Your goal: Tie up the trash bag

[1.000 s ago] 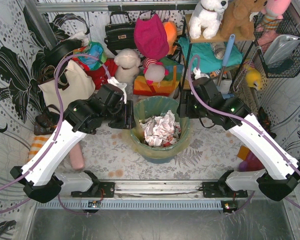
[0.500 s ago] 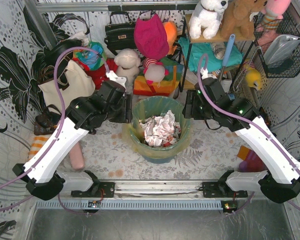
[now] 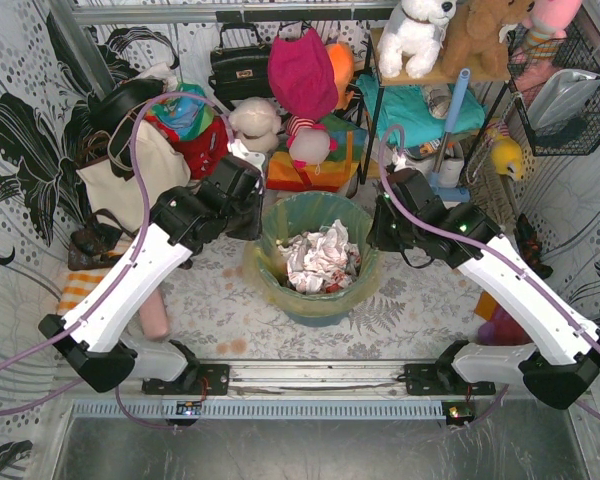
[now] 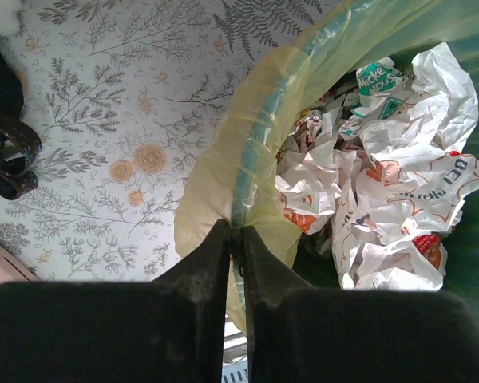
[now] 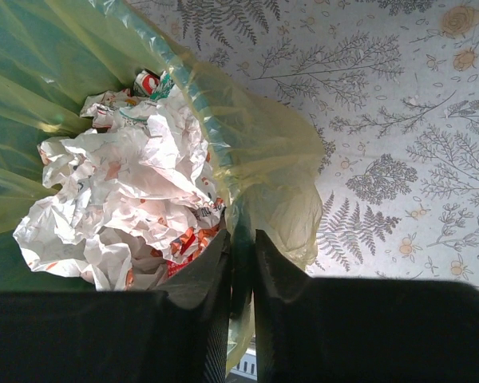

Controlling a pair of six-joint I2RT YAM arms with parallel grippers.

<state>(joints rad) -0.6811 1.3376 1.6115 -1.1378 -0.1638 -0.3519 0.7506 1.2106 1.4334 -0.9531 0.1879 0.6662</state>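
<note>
- I cannot read the print on the crumpled white paper point(image 4: 399, 183).
- The thin translucent yellow-green trash bag point(image 3: 263, 270) lines the round teal plastic bin point(image 3: 328, 314), mid-frame.
- My left gripper point(image 4: 235, 235) and right gripper point(image 5: 239, 239) each pinch its rim, narrow.

Trash bag point(image 4: 215, 159) translucent yellow-green; bin point(image 3: 325, 314) teal; paper point(image 5: 120, 191) white; tablecloth point(image 5: 399, 159) floral.

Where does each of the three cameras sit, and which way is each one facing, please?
Top external: above and behind the bases, looking down on both arms and the trash bag in its bin.
Left wrist: on the left arm, looking down past the left gripper, which pinches the bag's rim.
Right wrist: likewise, past the right gripper on the opposite rim.
Shared: both wrist views show the crumpled paper.
</note>
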